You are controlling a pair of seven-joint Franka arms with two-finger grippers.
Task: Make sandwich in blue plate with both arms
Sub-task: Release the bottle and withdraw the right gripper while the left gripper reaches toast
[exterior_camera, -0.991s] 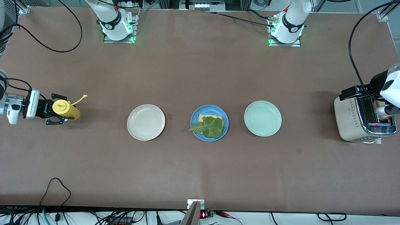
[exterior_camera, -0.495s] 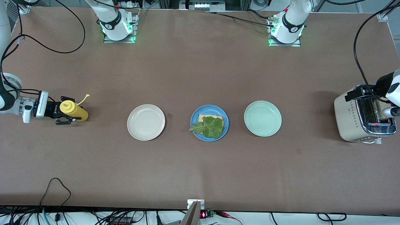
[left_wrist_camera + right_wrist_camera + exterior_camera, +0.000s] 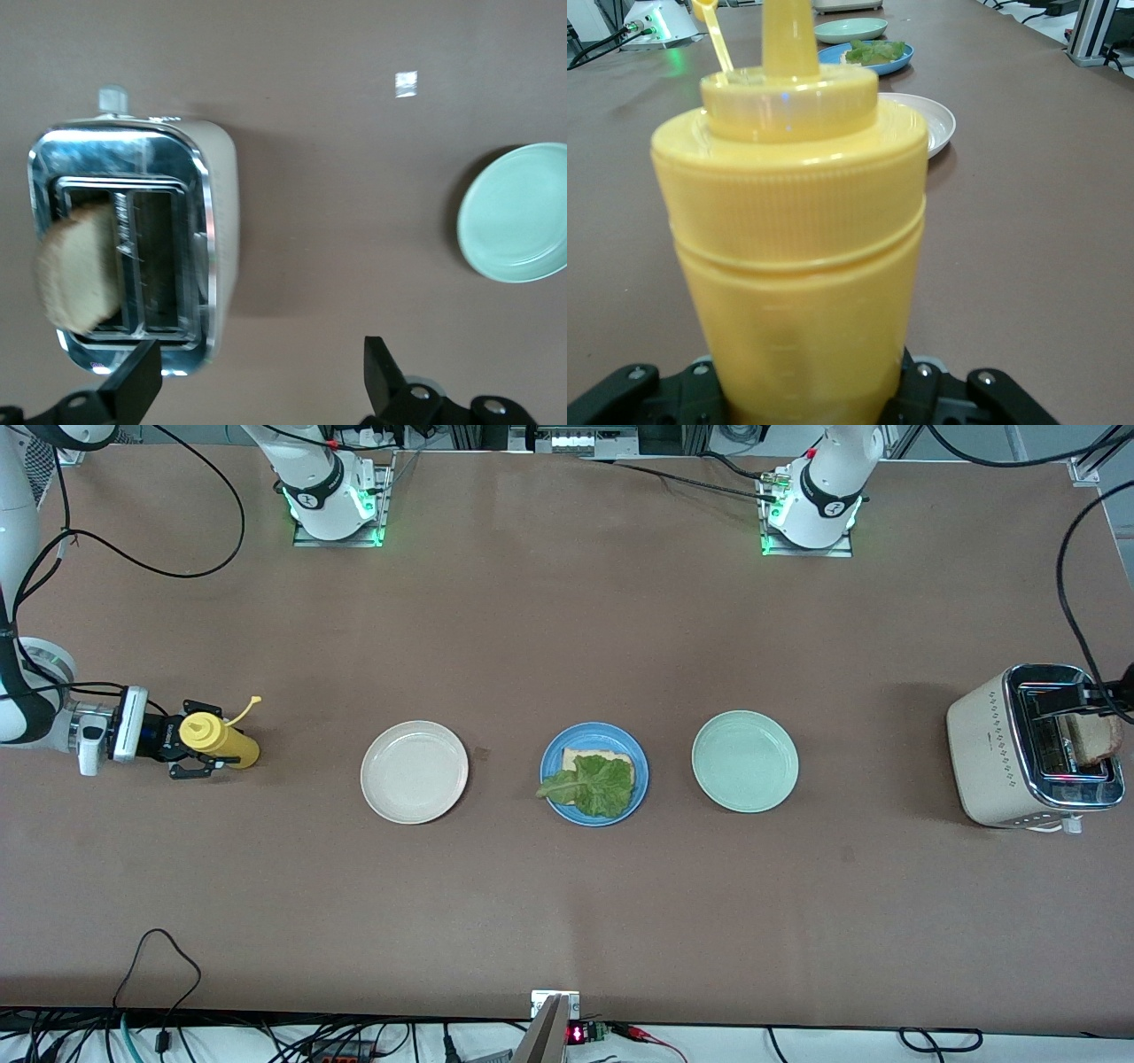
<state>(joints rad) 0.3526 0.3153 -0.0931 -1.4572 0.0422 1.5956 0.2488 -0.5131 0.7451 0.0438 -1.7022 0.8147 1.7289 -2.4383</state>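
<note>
- Three plates sit in a row mid-table: the cream plate [image 3: 414, 771] toward the right arm's end, the blue plate [image 3: 555, 758] between, the green plate [image 3: 744, 761] toward the left arm's end.
- On the blue plate there's a bread slice [image 3: 595, 759] with a lettuce leaf [image 3: 594, 784] on top.
- The toaster [image 3: 1030, 747] is way out at the left arm's end, a bread slice [image 3: 78, 276] sticking out of one slot.
- The squeeze bottle [image 3: 220, 742] stands at the right arm's end, well apart from the cream plate.
</note>
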